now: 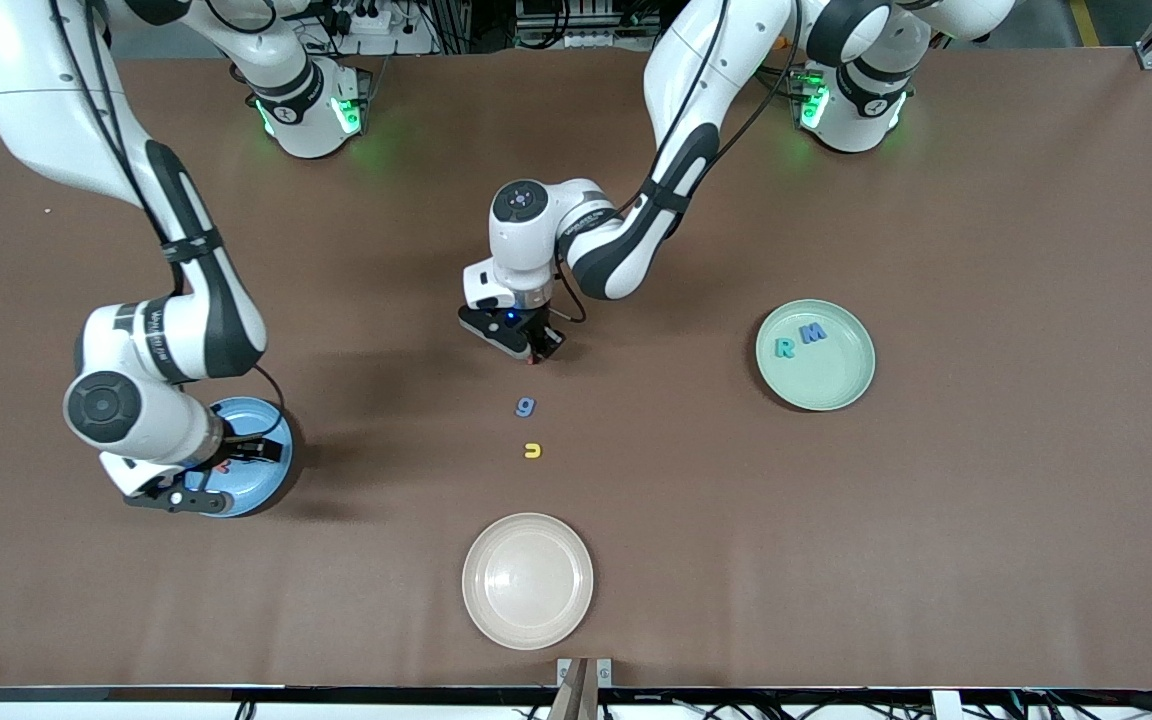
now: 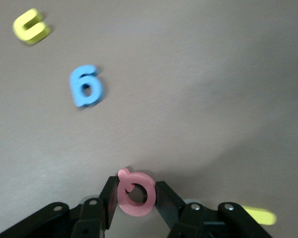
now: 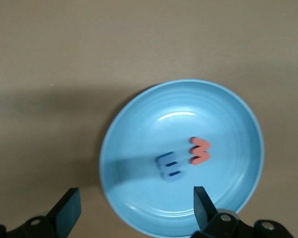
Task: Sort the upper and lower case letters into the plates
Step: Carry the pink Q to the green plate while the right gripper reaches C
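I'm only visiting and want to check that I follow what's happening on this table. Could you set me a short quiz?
1. What is between the fingers of the left gripper?
A) a blue letter
B) a pink letter
C) nothing
2. True or false: the right gripper hangs over the cream plate.
3. How many letters lie in the mint plate?

Key
1. B.
2. False: it is over the blue plate, fingers open.
3. Two: R and M.
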`<state>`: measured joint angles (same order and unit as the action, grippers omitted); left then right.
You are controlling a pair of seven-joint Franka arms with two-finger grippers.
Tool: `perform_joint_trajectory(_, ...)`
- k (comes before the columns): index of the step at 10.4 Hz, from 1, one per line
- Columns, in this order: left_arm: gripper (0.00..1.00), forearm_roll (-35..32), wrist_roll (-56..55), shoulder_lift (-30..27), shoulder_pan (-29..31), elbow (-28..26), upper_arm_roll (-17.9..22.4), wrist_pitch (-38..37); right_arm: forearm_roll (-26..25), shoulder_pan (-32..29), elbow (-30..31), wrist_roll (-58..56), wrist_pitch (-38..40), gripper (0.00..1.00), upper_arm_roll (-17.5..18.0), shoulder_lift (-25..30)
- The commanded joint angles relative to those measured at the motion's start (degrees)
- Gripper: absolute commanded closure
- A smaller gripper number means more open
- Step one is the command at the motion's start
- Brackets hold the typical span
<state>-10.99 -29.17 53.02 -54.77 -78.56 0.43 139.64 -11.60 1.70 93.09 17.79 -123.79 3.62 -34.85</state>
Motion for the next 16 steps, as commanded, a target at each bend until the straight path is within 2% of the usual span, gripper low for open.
perform_joint_trajectory(1,0.74,-0.7,-0.9,-1.8,0.6,-0.3,-0.4,-5.4,2.5,3.1,-0.5,5.8,0.7,0.00,0.2,0.0)
perform_joint_trajectory(4,0.74,-0.4,6.3,-4.8,1.8,-0.3,-0.4,-13.7,7.0,6.2,-1.0,9.1,0.7,0.00,0.1,0.0)
perform_joint_trajectory(8,0.74,3.0,20.4,-9.1,6.2,-0.6,-0.2,-23.9,9.0,11.1,-1.3,15.0,0.1,0.00,0.1,-1.8)
perform_joint_trajectory(11,0.74,2.9,26.8,-12.0,8.3,-3.2,0.1,-32.3,9.2,16.6,-10.5,18.5,0.7,0.00,0.2,-8.8)
perform_joint_trajectory(14,0.74,2.6,33.0,-16.9,12.8,-10.1,-0.2,-31.6,9.9,22.7,-19.2,18.5,0.7,0.00,0.0,-15.6)
perform_joint_trajectory(16,0.74,2.7,36.2,-21.6,15.1,-17.2,-0.2,-29.7,10.0,25.4,-25.4,18.8,0.8,0.00,0.1,-19.5)
